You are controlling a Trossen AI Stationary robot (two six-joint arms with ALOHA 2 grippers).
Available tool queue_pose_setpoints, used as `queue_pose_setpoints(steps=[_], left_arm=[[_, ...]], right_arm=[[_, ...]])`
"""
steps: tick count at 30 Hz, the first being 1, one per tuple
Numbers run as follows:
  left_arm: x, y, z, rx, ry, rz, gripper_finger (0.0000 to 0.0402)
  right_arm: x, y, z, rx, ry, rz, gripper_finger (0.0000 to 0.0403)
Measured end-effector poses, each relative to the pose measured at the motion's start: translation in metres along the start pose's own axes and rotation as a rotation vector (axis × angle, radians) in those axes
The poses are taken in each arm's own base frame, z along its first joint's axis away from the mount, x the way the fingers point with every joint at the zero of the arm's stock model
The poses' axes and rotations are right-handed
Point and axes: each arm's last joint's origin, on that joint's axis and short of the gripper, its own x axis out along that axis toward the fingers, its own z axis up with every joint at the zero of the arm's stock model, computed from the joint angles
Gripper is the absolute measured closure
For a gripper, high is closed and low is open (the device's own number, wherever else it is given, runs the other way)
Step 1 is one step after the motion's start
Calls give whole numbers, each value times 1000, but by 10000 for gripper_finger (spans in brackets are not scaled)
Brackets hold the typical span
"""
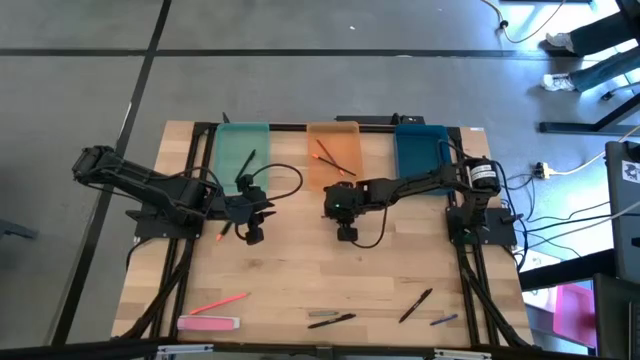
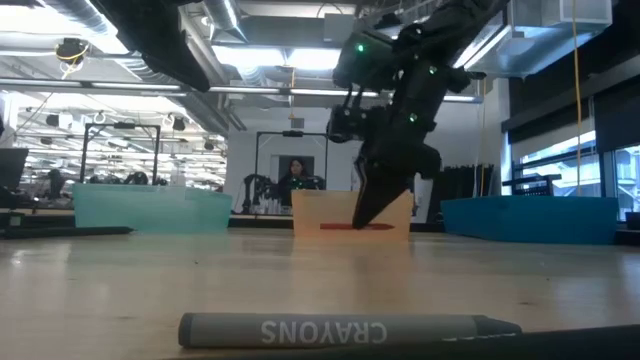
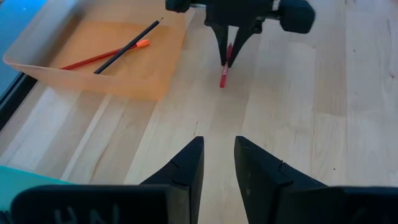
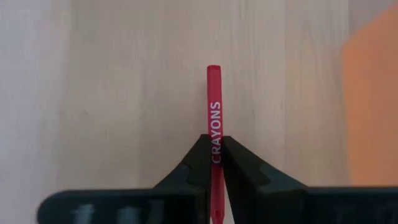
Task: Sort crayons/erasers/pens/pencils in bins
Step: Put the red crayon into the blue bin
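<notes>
My right gripper (image 4: 214, 142) is shut on a red crayon (image 4: 214, 99) over the middle of the table (image 1: 346, 232), just near of the orange bin (image 1: 333, 150). The left wrist view shows the gripper pointing down (image 3: 229, 56). My left gripper (image 3: 219, 149) is open and empty, hovering to the left (image 1: 252, 233), near of the teal bin (image 1: 243, 150). The orange bin holds a red pencil (image 3: 102, 57) and a black pen (image 3: 127, 45). A black pen (image 1: 246, 163) lies in the teal bin. The blue bin (image 1: 420, 150) stands at the right. My right gripper pinches the red crayon between its two fingers at the printed label (image 4: 215, 134). The crayon lies across the fingers. Its ends stick out to either side of the tips, about level with the table (image 3: 222, 81). I cannot tell whether it touches the wood.
Along the near edge lie a pink pencil (image 1: 220, 302), the pink eraser (image 1: 208, 323), a grey crayon (image 2: 330, 330), two black pens (image 1: 338, 321) (image 1: 415, 305) and a small blue stick (image 1: 443, 320). A black pencil with an orange end (image 1: 222, 236) lies by my left gripper.
</notes>
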Motion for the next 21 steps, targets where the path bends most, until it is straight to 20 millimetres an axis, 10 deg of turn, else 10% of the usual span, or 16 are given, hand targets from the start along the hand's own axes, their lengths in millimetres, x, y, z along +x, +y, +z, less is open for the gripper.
queue_pose_setpoints(steps=[21], left_arm=[[0, 0, -1, 4, 7, 3, 319]], right_arm=[[-83, 11, 18, 91, -54, -71, 370]])
